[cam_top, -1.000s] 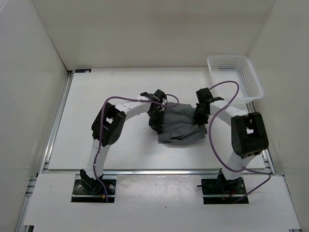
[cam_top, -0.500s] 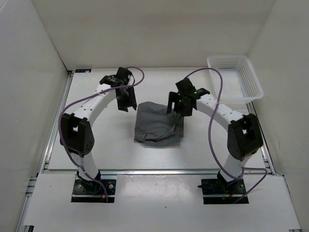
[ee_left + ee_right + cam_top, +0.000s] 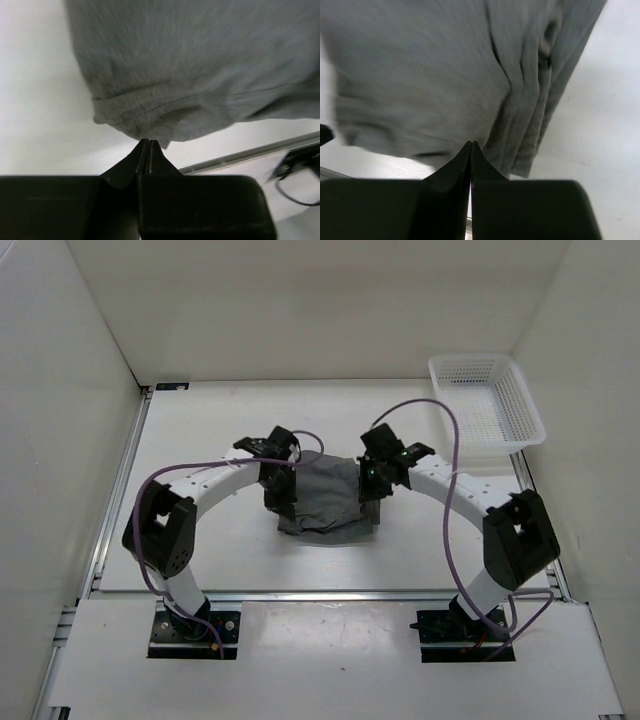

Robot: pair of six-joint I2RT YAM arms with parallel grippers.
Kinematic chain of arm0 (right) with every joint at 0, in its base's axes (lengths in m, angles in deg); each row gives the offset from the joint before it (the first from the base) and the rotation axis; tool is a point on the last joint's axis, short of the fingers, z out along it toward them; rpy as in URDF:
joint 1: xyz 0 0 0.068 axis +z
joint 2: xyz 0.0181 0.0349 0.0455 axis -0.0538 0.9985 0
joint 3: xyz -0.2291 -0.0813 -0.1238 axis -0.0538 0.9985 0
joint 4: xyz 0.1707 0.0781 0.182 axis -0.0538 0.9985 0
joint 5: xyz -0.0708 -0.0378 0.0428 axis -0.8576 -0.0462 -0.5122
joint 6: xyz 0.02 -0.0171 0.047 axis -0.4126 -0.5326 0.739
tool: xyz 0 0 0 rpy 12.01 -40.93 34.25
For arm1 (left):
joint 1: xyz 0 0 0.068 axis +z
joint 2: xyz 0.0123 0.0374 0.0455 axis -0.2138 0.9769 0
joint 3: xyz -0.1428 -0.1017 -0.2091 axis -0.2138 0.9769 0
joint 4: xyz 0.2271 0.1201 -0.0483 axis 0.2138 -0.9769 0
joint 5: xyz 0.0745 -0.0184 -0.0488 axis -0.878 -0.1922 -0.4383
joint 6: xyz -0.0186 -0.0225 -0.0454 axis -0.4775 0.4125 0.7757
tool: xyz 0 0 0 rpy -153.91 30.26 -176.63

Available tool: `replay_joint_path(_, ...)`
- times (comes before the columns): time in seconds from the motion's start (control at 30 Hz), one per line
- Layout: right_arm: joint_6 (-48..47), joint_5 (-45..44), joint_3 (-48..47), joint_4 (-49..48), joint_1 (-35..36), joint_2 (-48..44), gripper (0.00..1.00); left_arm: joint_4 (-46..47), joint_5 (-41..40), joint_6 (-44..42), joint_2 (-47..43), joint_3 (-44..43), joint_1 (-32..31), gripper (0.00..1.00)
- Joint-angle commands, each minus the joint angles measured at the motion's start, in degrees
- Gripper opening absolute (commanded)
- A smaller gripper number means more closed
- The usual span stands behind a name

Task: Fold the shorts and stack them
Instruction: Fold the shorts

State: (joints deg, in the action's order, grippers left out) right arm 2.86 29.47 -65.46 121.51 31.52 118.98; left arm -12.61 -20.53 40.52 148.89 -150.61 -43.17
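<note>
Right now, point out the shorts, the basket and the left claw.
shorts (image 3: 325, 498): top view, middle of the grey fabric.
basket (image 3: 527, 405): top view, on its right wall.
left claw (image 3: 149, 143): left wrist view, between its closed fingertips.

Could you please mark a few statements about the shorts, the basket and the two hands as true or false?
1. The shorts lie on the table between the left hand and the right hand. True.
2. The basket stands at the table's far right corner. True.
3. The shorts are in the basket. False: they lie on the table, apart from the basket.
4. Both hands are wide open. False: both are shut, with their tips by the shorts' edges.
</note>
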Motion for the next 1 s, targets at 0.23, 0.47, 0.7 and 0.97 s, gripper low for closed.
replay_joint_path(0.23, 1.14, 1.00, 3.21, 0.44, 0.63, 3.94, 0.00, 3.30, -0.66, 0.73, 5.61, 0.07, -4.59, 0.11)
replay_joint_path(0.47, 0.53, -17.34, -5.67, 8.62, 0.63, -9.69, 0.70, -11.19, -9.35, -2.09, -2.29, -15.39, -4.59, 0.20)
replay_joint_path(0.7, 0.42, -33.43, -6.38, 15.28, 0.11, -22.86, 0.93, -19.12, -18.77, -1.56, -15.11, -24.54, -2.58, 0.99)
replay_joint_path(0.97, 7.18, -49.09, 1.78, 20.83, 0.11, -34.92, 0.93, -12.71, -23.42, -0.50, -34.11, -17.70, 2.00, 1.00)
